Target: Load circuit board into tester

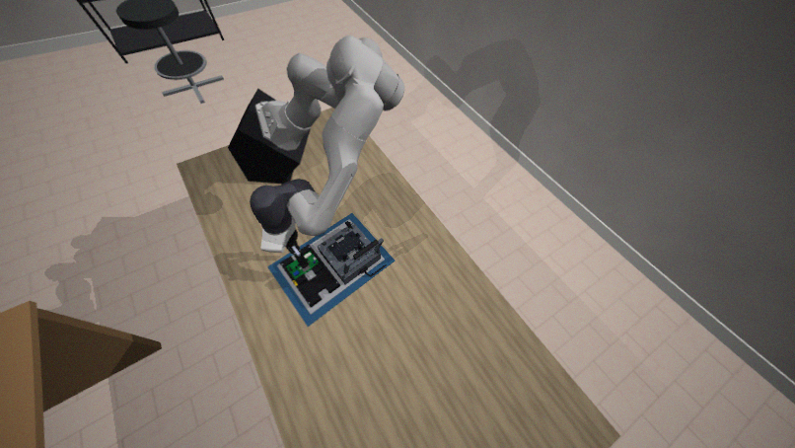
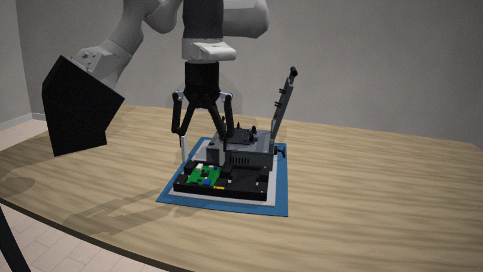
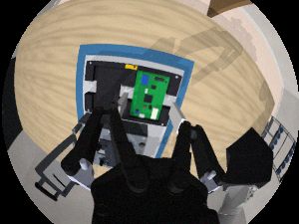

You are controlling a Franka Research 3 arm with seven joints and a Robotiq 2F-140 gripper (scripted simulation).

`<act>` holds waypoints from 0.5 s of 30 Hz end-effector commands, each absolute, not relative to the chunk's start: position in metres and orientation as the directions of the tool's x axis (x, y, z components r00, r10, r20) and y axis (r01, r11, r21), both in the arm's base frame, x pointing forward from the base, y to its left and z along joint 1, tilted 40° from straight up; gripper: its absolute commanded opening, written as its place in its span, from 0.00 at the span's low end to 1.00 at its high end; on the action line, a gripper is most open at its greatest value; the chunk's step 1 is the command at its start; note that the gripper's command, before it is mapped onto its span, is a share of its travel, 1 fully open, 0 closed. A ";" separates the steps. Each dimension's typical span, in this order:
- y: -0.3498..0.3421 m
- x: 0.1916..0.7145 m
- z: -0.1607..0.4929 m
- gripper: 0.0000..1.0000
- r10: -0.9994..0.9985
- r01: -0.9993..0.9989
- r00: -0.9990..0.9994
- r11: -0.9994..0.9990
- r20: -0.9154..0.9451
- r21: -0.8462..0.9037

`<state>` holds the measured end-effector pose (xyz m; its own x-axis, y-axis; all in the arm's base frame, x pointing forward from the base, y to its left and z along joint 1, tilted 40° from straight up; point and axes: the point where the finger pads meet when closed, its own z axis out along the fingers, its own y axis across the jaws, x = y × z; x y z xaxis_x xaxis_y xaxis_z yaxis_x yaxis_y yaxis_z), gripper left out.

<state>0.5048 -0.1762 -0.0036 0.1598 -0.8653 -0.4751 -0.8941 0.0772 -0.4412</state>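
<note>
The green circuit board (image 1: 293, 268) (image 2: 194, 176) (image 3: 160, 91) lies component side up in the left part of the black tray (image 2: 219, 193) (image 3: 107, 74), as the exterior view shows it. Its white connector (image 2: 199, 166) (image 3: 154, 113) is at the end nearer the tester (image 1: 353, 270) (image 2: 250, 157). My gripper (image 2: 202, 159) (image 3: 149, 104) is open and points down over the board's connector end, one pale fingertip to each side, with nothing held. The tester lid (image 1: 369, 249) (image 2: 283, 104) stands raised. The lone black post (image 1: 348, 224) (image 2: 223, 118) is behind the tester, partly hidden by a finger. The two pins cannot be made out.
Tray and tester stand on a light plate within a blue mat (image 1: 309, 318) (image 2: 281, 206) (image 3: 186, 74). The raised lid rises at the tester's right in the exterior view. A yellow piece (image 2: 219, 187) (image 3: 131, 67) is at the tray's edge. A black pedestal (image 1: 261, 158) (image 2: 77, 114) carries the arm.
</note>
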 end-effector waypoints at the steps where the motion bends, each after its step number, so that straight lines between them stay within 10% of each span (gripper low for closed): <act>1: -0.173 0.509 -0.008 0.58 -0.868 -0.892 0.166 0.070 -0.468 -0.446; 15: -0.164 0.516 -0.021 0.58 -0.868 -0.892 0.166 0.070 -0.468 -0.446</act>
